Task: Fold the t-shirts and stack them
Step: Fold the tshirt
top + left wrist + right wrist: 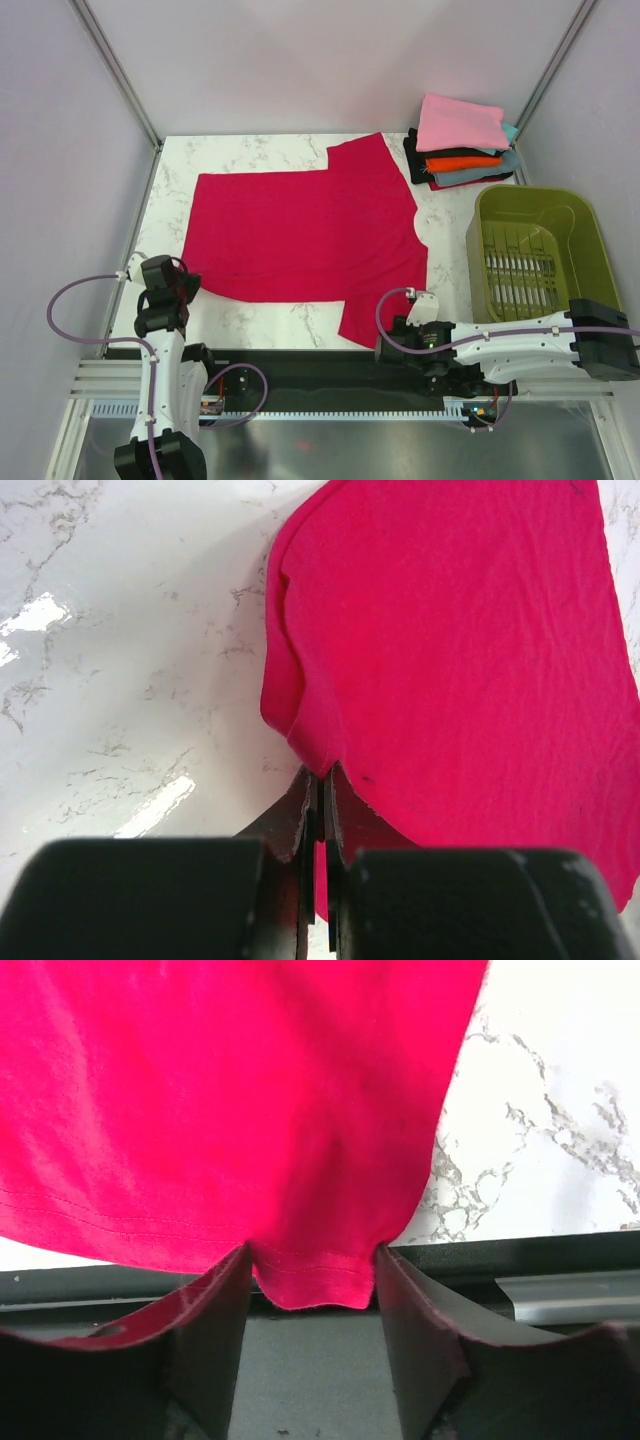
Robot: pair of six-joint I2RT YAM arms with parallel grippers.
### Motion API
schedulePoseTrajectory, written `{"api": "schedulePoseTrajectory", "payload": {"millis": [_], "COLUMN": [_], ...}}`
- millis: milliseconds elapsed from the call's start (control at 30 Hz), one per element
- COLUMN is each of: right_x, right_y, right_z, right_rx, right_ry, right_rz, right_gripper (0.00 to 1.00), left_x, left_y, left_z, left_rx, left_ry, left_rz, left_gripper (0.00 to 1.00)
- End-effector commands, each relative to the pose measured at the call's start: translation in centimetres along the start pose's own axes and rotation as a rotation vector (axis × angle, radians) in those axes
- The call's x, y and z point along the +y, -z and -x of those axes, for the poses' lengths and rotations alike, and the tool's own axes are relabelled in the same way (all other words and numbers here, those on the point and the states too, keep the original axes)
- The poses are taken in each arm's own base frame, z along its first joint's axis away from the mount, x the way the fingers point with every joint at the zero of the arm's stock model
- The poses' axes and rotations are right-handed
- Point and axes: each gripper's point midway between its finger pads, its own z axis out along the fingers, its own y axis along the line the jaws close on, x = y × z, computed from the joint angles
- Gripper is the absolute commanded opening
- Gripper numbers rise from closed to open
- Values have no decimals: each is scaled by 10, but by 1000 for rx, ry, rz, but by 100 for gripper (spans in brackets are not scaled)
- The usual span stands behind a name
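Note:
A large crimson-red t-shirt point(300, 235) lies spread flat across the marble table point(250, 150). My left gripper point(186, 287) is at the shirt's near left corner and is shut on that edge, which bunches up between its jaws point(320, 780). The near sleeve point(310, 1270) hangs over the table's front edge. My right gripper point(388, 342) stands open there, one finger on each side of the sleeve hem point(312, 1252). A stack of folded t-shirts point(465, 150) sits at the back right: pink point(458, 120) on top, then orange point(460, 160), teal-grey point(480, 177) and black point(415, 155).
An olive-green plastic basket point(530, 196) stands at the right, beside the right arm. A black rail point(560, 1255) runs along the table's near edge under the sleeve. Bare marble point(130, 650) shows to the left of the shirt.

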Motion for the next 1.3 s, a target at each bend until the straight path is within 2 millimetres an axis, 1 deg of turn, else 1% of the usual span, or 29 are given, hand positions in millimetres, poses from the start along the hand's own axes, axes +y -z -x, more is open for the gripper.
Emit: {"api": "schedulePoseTrajectory", "payload": {"millis": [0,33,100,133,200,233,267,300,367,400,433,467,500,567,600,700,733,767,800,833,867,900,967,1000,1033,1100,1133,1167,1267], "right_x": [1,2,2,2,3,3,4,10,12,23,22,25,35,37,44,50,57,58,57,63,65,62,69,69,72,73,75,77,75], "right_y": [-2,-1,-1,-1,0,1,4,10,19,31,37,43,55,63,70,71,71,71,70,71,70,67,62,64,60,61,57,57,44], "right_z": [2,1,1,2,3,7,10,16,34,46,55,70,85,105,116,150,158,166,180,190,198,209,223,239,244,265,269,277,300], "right_rx": [-15,-12,-10,-13,-19,-33,-43,-55,-115,-145,-173,-235,-264,-319,-335,-384,-393,-405,-415,-430,-437,-438,-446,-466,-456,-482,-471,-477,-473], "right_ry": [-8,-8,-5,-7,-16,-21,-26,-41,-42,-60,-47,-47,-73,-50,-56,-50,-63,-11,-34,-45,-4,-15,-13,-14,-5,-6,1,-5,-22], "right_rz": [2,6,14,18,32,32,44,61,64,93,83,90,112,99,113,88,104,96,85,99,90,75,76,71,67,62,63,66,59], "right_gripper": [57,51,44,30,17,5,0,0,0,0,0,0,0,0,0,0,0,0,0,0,0,0,0,0,0,0,0,0,0], "left_x": [-8,-8,-8,-8,-8,-9,-10,-13,-18,-20,-25,-28,-34,-44,-52,-57,-59,-60,-64,-64,-64,-67,-67,-69,-68,-74,-75,-76,-74], "left_y": [0,0,0,1,1,2,2,5,9,11,14,17,21,29,35,43,45,45,47,43,42,42,35,33,27,22,19,10,-7], "left_z": [6,6,7,6,7,8,8,10,12,10,13,13,16,18,23,32,33,34,36,34,32,33,30,30,27,29,29,28,25], "left_rx": [-22,-23,-25,-24,-25,-25,-24,-18,-12,0,1,6,9,22,17,7,7,10,11,34,48,56,88,97,118,132,142,170,225], "left_ry": [-1,0,0,0,-2,-5,-11,-20,-38,-40,-43,-59,-71,-114,-128,-191,-210,-247,-266,-280,-299,-304,-312,-322,-343,-357,-365,-368,-380], "left_rz": [-35,-36,-36,-35,-34,-36,-37,-47,-61,-68,-81,-93,-111,-155,-177,-182,-186,-191,-205,-195,-196,-203,-190,-190,-185,-196,-193,-175,-135], "left_gripper": [5,5,5,5,5,5,5,5,4,4,4,4,4,4,4,4,4,4,4,4,4,4,4,4,4,4,4,4,5]}}
